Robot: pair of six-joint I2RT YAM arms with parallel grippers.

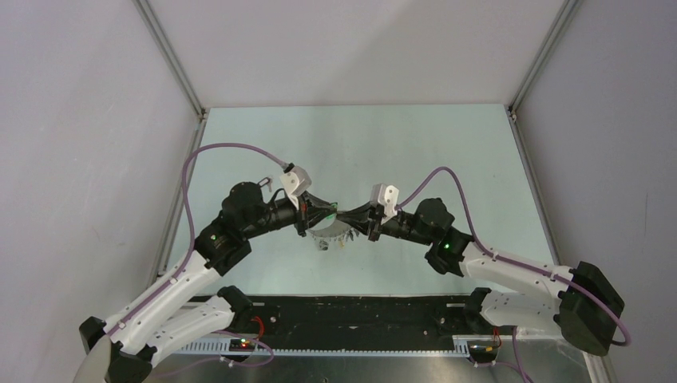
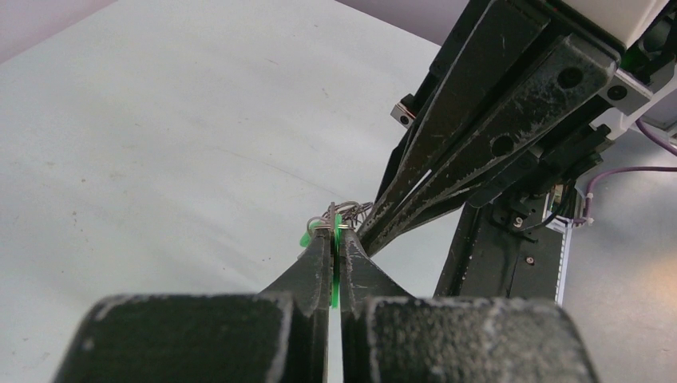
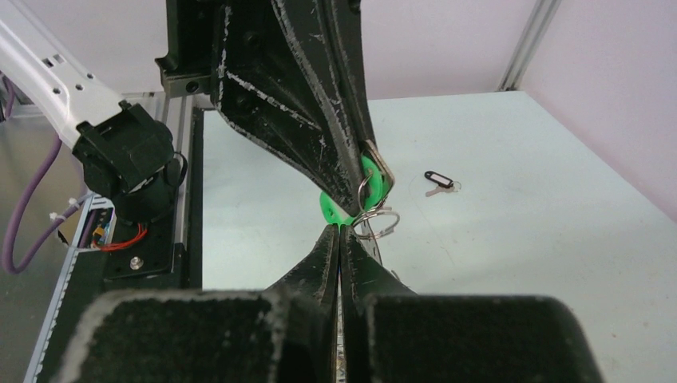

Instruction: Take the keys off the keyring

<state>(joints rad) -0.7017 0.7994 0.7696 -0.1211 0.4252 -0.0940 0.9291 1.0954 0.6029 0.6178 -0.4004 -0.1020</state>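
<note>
Left gripper (image 2: 335, 236): fingers clamped on green plastic key tag (image 3: 326, 207). Right gripper (image 3: 339, 233): fingers pressed together beside small silver wire rings (image 3: 377, 220); contents unclear.

One key's green tag (image 2: 336, 279): thin plastic, edge-on, pinched between fingers of closed left hand (image 2: 336, 234), held above table (image 3: 519, 239). Small silver split rings (image 3: 375, 217): bunched at tag's tip, just beside closed tips of right hand (image 3: 340, 233). Keyring (image 1: 330, 231): grey loop hanging under both hands, small keys (image 1: 323, 244) dangling beneath. Black-tagged key (image 3: 438, 180): loose, flat on table, well apart.
</note>
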